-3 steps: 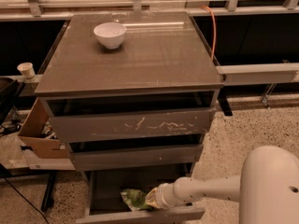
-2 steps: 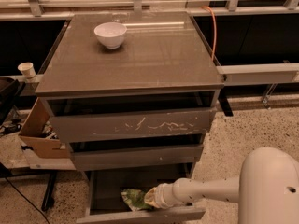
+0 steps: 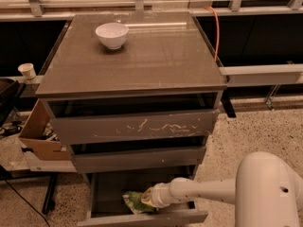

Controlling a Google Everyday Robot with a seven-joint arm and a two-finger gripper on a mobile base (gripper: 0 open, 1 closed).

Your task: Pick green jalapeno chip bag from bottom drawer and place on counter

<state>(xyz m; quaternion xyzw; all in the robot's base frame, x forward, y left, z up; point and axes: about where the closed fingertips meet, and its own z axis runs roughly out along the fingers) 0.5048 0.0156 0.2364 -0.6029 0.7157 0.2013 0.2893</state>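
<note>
The counter [image 3: 161,60] fills the upper middle of the frame, glossy grey-brown. My white arm [image 3: 208,190] comes in from the lower right and reaches left into the bottom drawer [image 3: 142,218], which is pulled out at bottom centre, below the scratched drawer front [image 3: 132,126]. A cardboard box [image 3: 40,136] sits at the left edge, beside the cabinet. A white bowl [image 3: 112,35] stands on the counter's upper-left part. The green jalapeno chip bag [image 3: 132,201] lies inside the bottom drawer, approx. mid-floor. My gripper [image 3: 147,198] is at the bag's right edge, prob. touching it. Whether it's open or clamped on the bag, I can't tell.
</note>
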